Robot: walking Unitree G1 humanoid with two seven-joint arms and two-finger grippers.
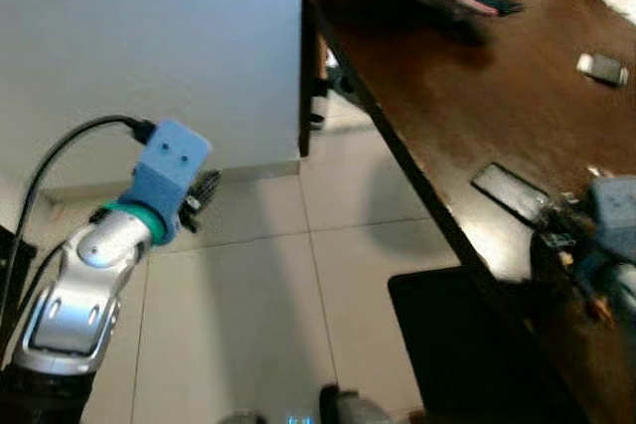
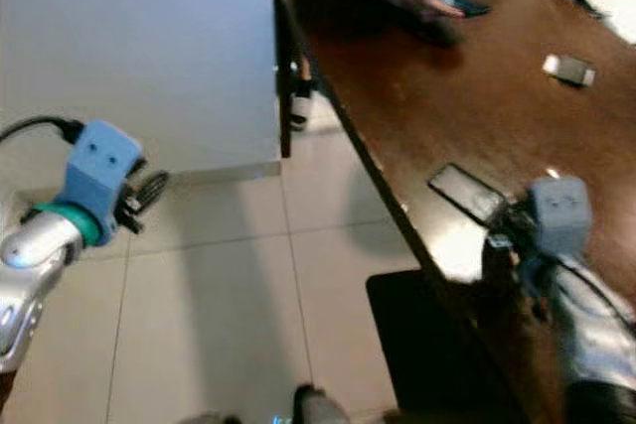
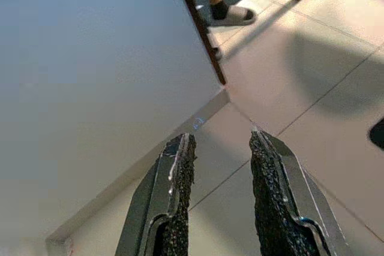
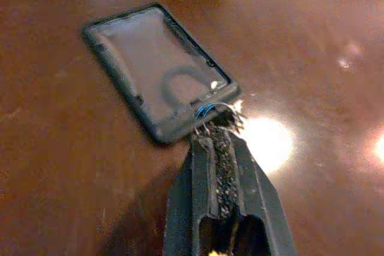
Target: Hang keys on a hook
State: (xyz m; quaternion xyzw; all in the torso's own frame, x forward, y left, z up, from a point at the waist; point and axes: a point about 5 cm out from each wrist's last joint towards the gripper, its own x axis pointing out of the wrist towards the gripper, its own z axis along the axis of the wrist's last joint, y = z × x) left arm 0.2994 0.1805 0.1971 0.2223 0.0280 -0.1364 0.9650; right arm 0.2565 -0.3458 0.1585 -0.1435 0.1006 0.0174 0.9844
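The right gripper (image 4: 219, 125) is pinched shut on a small wiry bit, likely the keys (image 4: 217, 111), over the near table (image 2: 437, 86) beside a dark card (image 4: 157, 70). The left gripper (image 3: 219, 160), fingers apart and empty, faces the white wall (image 1: 149, 37) far left; I can't spot a hook.

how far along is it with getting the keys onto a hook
Early. Done: the right hand has reached the dark flat card-like tag on the brown table, fingers together at its wire loop. In hand: whether it grips is unclear. The left hand hangs open above the floor tiles. Left: lifting, carrying and hanging; I see no hook.
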